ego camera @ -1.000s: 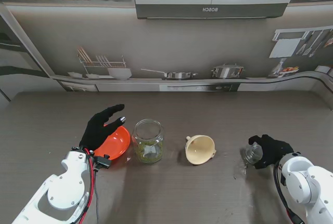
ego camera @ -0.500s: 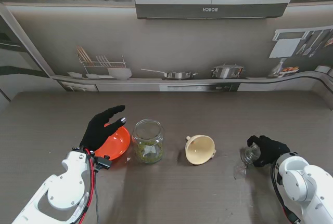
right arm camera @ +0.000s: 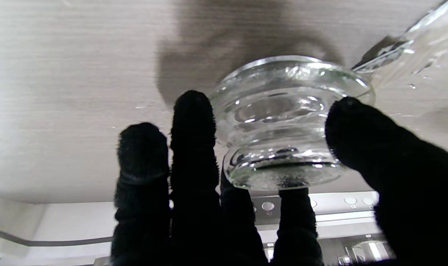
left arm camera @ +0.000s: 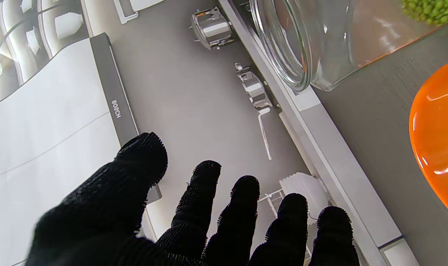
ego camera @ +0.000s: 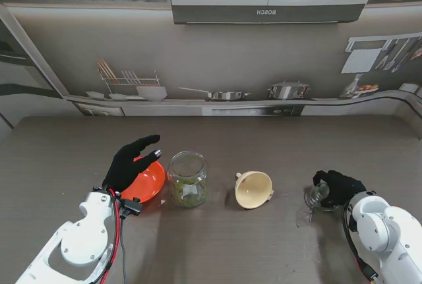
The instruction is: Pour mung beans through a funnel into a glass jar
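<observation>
A glass jar (ego camera: 188, 178) with green mung beans in its bottom stands at the table's middle left; in the left wrist view the jar (left arm camera: 301, 37) fills the corner, beans (left arm camera: 430, 9) showing. A cream funnel (ego camera: 254, 190) lies on its side to the jar's right. An orange bowl (ego camera: 148, 182) sits left of the jar. My left hand (ego camera: 132, 162) hovers open over the bowl (left arm camera: 438, 129), fingers spread (left arm camera: 205, 192). My right hand (ego camera: 337, 188) is closing on a glass lid (ego camera: 318, 195); fingers and thumb (right arm camera: 360, 129) are around the lid (right arm camera: 283, 122) close to the table top.
A clear glassy scrap (ego camera: 304, 217) lies on the table just nearer to me than the lid. A printed kitchen backdrop (ego camera: 217, 93) closes the table's far edge.
My right hand with the lid has crept slightly to the left. The left hand stays almost still over the bowl.
</observation>
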Robot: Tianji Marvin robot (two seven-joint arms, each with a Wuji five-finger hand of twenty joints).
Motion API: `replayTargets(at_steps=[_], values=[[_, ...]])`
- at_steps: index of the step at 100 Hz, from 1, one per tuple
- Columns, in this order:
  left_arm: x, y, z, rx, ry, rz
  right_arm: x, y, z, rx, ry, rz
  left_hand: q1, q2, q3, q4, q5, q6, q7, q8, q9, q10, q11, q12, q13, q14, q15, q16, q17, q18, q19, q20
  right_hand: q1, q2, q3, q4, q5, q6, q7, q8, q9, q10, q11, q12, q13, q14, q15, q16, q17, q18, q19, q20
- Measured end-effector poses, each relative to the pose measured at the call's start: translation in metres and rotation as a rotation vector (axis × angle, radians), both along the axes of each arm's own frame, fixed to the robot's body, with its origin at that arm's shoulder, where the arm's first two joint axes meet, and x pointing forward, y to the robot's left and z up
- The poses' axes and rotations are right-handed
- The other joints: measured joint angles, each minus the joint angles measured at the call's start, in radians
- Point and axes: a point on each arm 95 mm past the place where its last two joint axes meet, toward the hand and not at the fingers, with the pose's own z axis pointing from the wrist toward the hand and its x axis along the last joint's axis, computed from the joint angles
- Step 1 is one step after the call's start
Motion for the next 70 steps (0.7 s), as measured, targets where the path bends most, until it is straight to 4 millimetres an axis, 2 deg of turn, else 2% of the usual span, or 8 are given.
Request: replayTargets(at_steps=[30, 36, 43, 54, 70], values=[[0.0004, -0.0011, -0.0002, -0.003, 0.005, -0.003, 0.0024, 0.0011, 0.0036, 0.014, 0.024, 0.012, 0.000, 0.000, -0.011, 0.000, 0.000, 0.000, 0.000, 0.000, 0.000, 0.000, 0.000, 0.000, -0.001, 0.000, 0.000, 0.000, -0.001, 0.000, 0.000, 0.000, 0.007, -0.001, 0.008, 0.000, 0.030, 0.021, 0.000, -0.017, 0.039, 0.032, -0.026, 0.001, 0.038, -0.026, 0.012, 0.002, 0.026, 0.000, 0.002, -0.001], [0.0005, -0.0012, -0.0003, -0.002, 0.006, -0.004, 0.0029, 0.0017, 0.0039, 0.016, 0.026, 0.019, 0.000, 0.000, -0.011, 0.000, 0.000, 0.000, 0.000, 0.000, 0.000, 0.000, 0.000, 0.000, -0.001, 0.000, 0.000, 0.000, -0.001, 0.000, 0.000, 0.000, 0.014, -0.024, 0.008, -0.002, 0.043, 0.021, 0.000, -0.023, 0.052, 0.036, -0.029, 0.003, 0.047, -0.031, 0.007, 0.006, 0.035, -0.001, 0.002, -0.001], [0.0005, -0.0013, -0.0004, -0.002, 0.008, -0.006, 0.0039, 0.0025, 0.0040, 0.016, 0.027, 0.028, 0.000, 0.001, -0.011, 0.000, 0.000, 0.000, 0.000, 0.000, 0.000, 0.000, 0.000, 0.000, -0.001, 0.000, 0.000, 0.000, -0.001, 0.000, 0.000, 0.000, 0.027, -0.056, 0.008, -0.022, 0.059, 0.021, 0.001, -0.026, 0.063, 0.042, -0.030, 0.017, 0.055, -0.033, 0.019, 0.006, 0.039, -0.001, 0.012, -0.001], [0.0005, -0.0013, -0.0006, -0.001, 0.009, -0.006, 0.0059, 0.0033, 0.0041, 0.020, 0.026, 0.037, 0.000, 0.002, -0.013, 0.000, 0.000, 0.000, 0.000, 0.000, 0.000, 0.000, 0.000, 0.000, -0.001, 0.000, 0.000, 0.000, -0.010, 0.000, 0.000, 0.000, 0.058, -0.120, 0.008, -0.085, 0.081, 0.021, 0.021, -0.028, 0.084, 0.053, -0.030, 0.041, 0.086, -0.034, 0.053, 0.008, 0.062, -0.002, 0.028, -0.001], [0.0003, -0.0016, -0.0010, 0.000, 0.013, -0.010, 0.0080, 0.0039, 0.0041, 0.033, 0.032, 0.052, 0.001, 0.013, -0.020, 0.000, 0.000, 0.001, 0.000, 0.000, 0.000, 0.000, 0.000, 0.000, -0.002, 0.000, 0.000, 0.000, -0.011, 0.000, 0.000, 0.000, 0.086, -0.181, 0.007, -0.135, 0.109, 0.021, 0.035, -0.028, 0.108, 0.067, -0.031, 0.060, 0.121, -0.029, 0.077, 0.008, 0.094, -0.002, 0.042, -0.001]])
